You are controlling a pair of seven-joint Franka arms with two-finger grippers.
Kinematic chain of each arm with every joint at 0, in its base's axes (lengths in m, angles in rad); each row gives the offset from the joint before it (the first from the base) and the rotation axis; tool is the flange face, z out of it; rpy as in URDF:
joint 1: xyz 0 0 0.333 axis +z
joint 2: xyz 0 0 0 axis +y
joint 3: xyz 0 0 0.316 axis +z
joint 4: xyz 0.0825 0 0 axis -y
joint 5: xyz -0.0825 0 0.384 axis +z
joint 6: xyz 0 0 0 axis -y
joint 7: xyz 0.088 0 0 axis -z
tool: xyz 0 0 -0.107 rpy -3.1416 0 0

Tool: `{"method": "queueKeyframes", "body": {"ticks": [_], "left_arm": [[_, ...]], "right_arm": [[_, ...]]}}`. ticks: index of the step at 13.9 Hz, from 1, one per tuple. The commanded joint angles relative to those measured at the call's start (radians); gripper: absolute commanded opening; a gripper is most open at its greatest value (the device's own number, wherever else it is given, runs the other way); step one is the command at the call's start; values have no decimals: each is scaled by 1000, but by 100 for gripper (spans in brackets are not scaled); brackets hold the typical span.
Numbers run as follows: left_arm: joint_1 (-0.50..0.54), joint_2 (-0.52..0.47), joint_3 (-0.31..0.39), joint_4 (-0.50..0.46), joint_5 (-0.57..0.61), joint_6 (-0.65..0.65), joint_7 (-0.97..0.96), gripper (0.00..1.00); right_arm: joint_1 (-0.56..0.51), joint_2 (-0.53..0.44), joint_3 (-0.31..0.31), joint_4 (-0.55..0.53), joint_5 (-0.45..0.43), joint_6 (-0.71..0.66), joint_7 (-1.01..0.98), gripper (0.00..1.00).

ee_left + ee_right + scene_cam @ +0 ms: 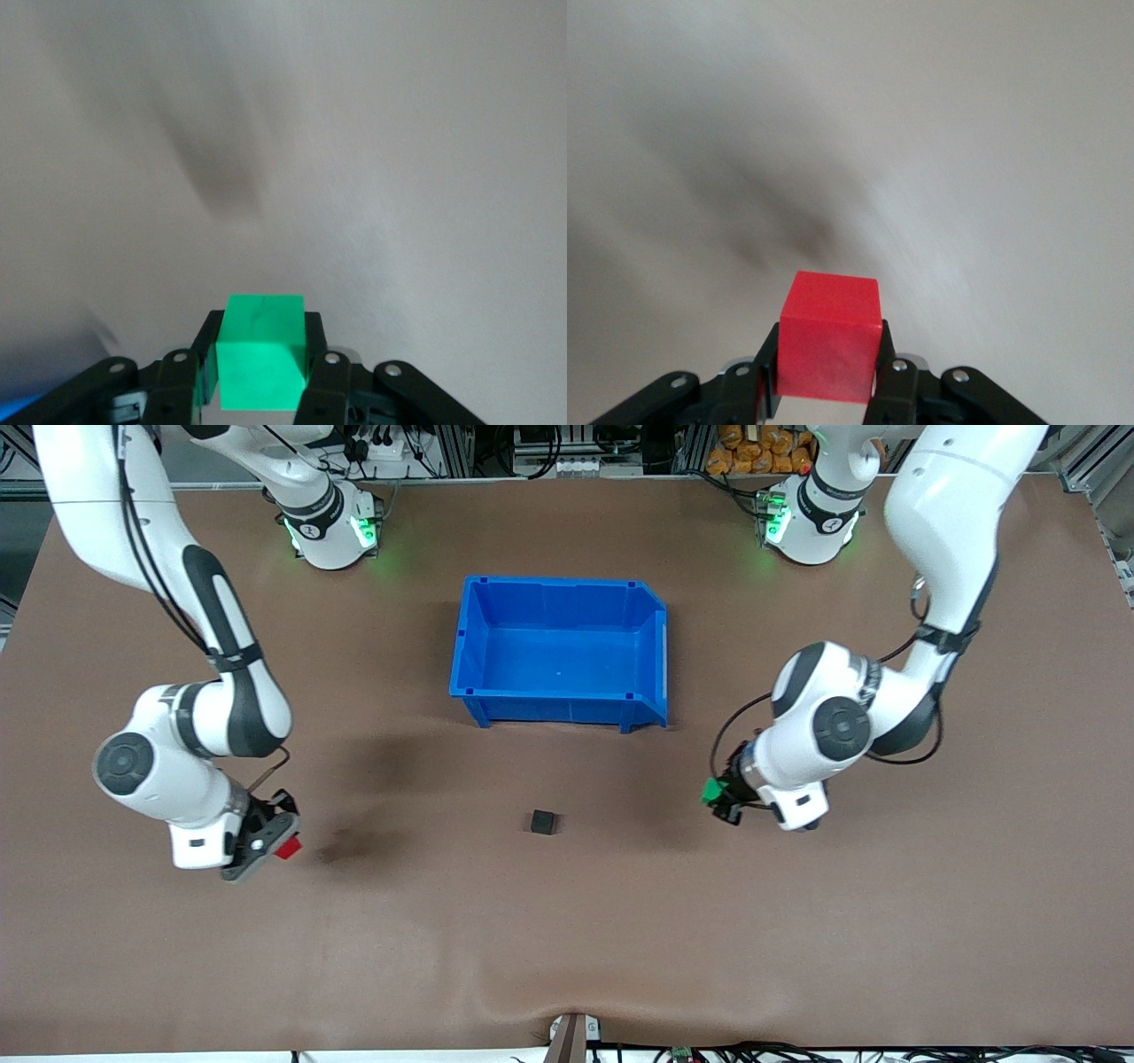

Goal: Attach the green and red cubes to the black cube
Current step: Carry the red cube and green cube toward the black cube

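The black cube point(544, 822) sits nearer the camera than the blue bin point(560, 652). The left gripper point(719, 795) holds a green cube point(710, 790), the right gripper point(276, 843) a red cube point(288, 849).

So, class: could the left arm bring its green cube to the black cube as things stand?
Probably yes. The left end effector, shut on the green cube, hangs over bare table, and nothing stands between it and the black cube; the blue bin sits farther from the camera.
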Motion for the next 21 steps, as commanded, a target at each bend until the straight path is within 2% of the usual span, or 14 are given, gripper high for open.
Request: {"method": "queueKeyframes", "body": {"ticks": [1,6,11,17,21], "left_arm": [[-66,88,7,129,19,-24,-181,0],[-124,171,10,231,24,-24,-226,0],[-252,225,113,316,18,-23,-259,0],[-232,216,119,311,26,-24,-243,0],[-203,202,118,313,18,-24,-240,0]], "right_arm": [[-3,32,61,37,7,-14,-127,0],[11,107,166,110,7,-17,-252,0],[73,127,171,125,9,-14,-249,0],[96,135,171,173,3,-23,-263,0],[115,163,171,256,6,-137,-247,0]]}}
